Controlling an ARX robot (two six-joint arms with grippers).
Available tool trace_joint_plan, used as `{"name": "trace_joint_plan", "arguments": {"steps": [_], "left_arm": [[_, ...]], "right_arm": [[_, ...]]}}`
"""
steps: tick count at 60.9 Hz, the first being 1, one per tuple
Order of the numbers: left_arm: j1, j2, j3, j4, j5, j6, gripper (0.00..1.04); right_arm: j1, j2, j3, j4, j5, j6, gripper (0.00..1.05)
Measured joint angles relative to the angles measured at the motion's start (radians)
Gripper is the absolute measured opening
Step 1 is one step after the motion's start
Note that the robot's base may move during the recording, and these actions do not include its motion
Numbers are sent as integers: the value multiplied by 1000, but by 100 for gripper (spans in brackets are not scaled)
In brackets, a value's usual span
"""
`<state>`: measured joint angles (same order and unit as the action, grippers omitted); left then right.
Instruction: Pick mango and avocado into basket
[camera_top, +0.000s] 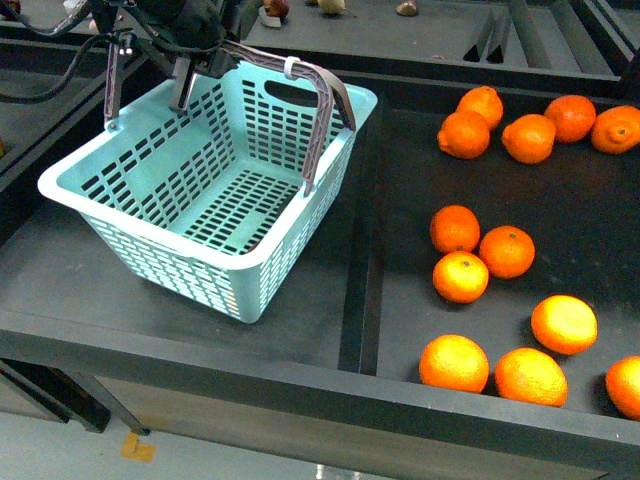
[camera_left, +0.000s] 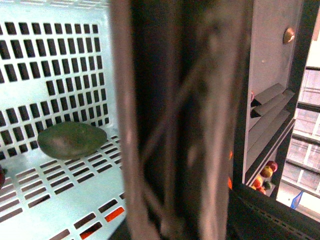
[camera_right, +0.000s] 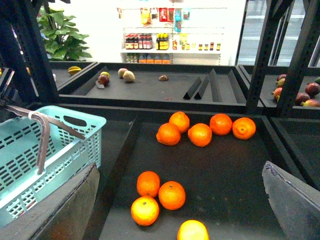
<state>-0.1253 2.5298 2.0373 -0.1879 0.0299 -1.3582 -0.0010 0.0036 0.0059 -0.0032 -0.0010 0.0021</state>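
Observation:
The turquoise basket (camera_top: 150, 180) rests on the left dark tray. My left gripper (camera_top: 187, 62) is shut on its grey-brown handles (camera_top: 322, 110), which fill the left wrist view as a blurred band (camera_left: 175, 120). In that view a dark green avocado (camera_left: 72, 141) lies on the basket's slotted floor against a wall. A dark red sliver (camera_left: 1, 177) shows at that picture's edge, and I cannot tell what it is. No mango is clearly in view. My right gripper (camera_right: 182, 210) is open above the orange tray, with nothing between its fingers (camera_right: 65, 210).
Several oranges (camera_top: 460, 277) lie in the right tray, with a cluster at the back (camera_top: 528, 138). A raised divider (camera_top: 358, 290) separates the two trays. The far shelf holds small fruits (camera_right: 125, 75) and wedge dividers (camera_right: 202, 86). Red fruits (camera_right: 310, 90) lie on a side shelf.

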Motion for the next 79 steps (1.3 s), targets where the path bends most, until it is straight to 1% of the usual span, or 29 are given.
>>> {"name": "trace_joint_plan", "arguments": {"steps": [1, 4, 5, 12, 17, 18, 24, 25, 26, 27, 30, 31, 32, 33, 36, 37, 39, 41, 43, 46, 48, 52, 53, 56, 60, 65, 69, 79], "left_arm": [[2, -2, -3, 5, -1, 0, 21], [8, -17, -35, 36, -24, -3, 32], [8, -21, -42, 41, -29, -3, 34], [14, -109, -153, 85, -97, -4, 57], [17, -228, -280, 99, -187, -13, 75], [17, -242, -294, 97, -192, -14, 77], [17, -410, -468, 71, -317, -35, 98], [17, -438, -497, 62, -336, -36, 99], [18, -465, -532, 75, -330, -18, 98], [21, -494, -589, 148, -297, 35, 95], [32, -574, -772, 478, -166, 275, 84], [35, -597, -833, 588, -141, 395, 80], [38, -618, -892, 693, -127, 468, 77], [39, -629, -921, 739, -123, 540, 75], [46, -690, -1074, 966, -106, 811, 64], [48, -711, -1120, 1024, -105, 874, 61], [53, -750, -1200, 1110, -101, 1030, 54], [56, -787, -1266, 1164, -97, 1120, 46], [60, -825, -1324, 1194, -95, 1199, 39], [64, -873, -1402, 1220, -85, 1263, 28], [68, -913, -1469, 1234, -81, 1295, 18], [74, -965, -1547, 1247, -78, 1321, 4], [77, -979, -1564, 1250, -77, 1322, 2], [101, -1024, -1614, 1257, -35, 1334, 3], [120, -1090, -1682, 1260, -35, 1338, 3], [124, -1181, -1766, 1257, -32, 1340, 3], [124, -1196, -1822, 1306, -31, 1341, 3], [124, -1342, -1915, 1240, -30, 1344, 3]], "right_arm": [[0, 0, 0, 0, 0, 0, 97], [0, 0, 0, 0, 0, 0, 97], [0, 0, 0, 0, 0, 0, 97], [0, 0, 0, 0, 0, 0, 97], [0, 0, 0, 0, 0, 0, 97], [0, 0, 0, 0, 0, 0, 97], [0, 0, 0, 0, 0, 0, 97], [0, 0, 0, 0, 0, 0, 97], [0, 0, 0, 0, 0, 0, 97], [0, 0, 0, 0, 0, 0, 97], [0, 0, 0, 0, 0, 0, 97], [0, 0, 0, 0, 0, 0, 97], [0, 0, 0, 0, 0, 0, 97], [0, 0, 0, 0, 0, 0, 97], [0, 0, 0, 0, 0, 0, 97], [0, 0, 0, 0, 0, 0, 97], [0, 0, 0, 0, 0, 0, 97], [0, 0, 0, 0, 0, 0, 97], [0, 0, 0, 0, 0, 0, 97], [0, 0, 0, 0, 0, 0, 97], [0, 0, 0, 0, 0, 0, 97], [0, 0, 0, 0, 0, 0, 97], [0, 0, 0, 0, 0, 0, 97], [0, 0, 0, 0, 0, 0, 97], [0, 0, 0, 0, 0, 0, 97], [0, 0, 0, 0, 0, 0, 97], [0, 0, 0, 0, 0, 0, 97], [0, 0, 0, 0, 0, 0, 97]]}}
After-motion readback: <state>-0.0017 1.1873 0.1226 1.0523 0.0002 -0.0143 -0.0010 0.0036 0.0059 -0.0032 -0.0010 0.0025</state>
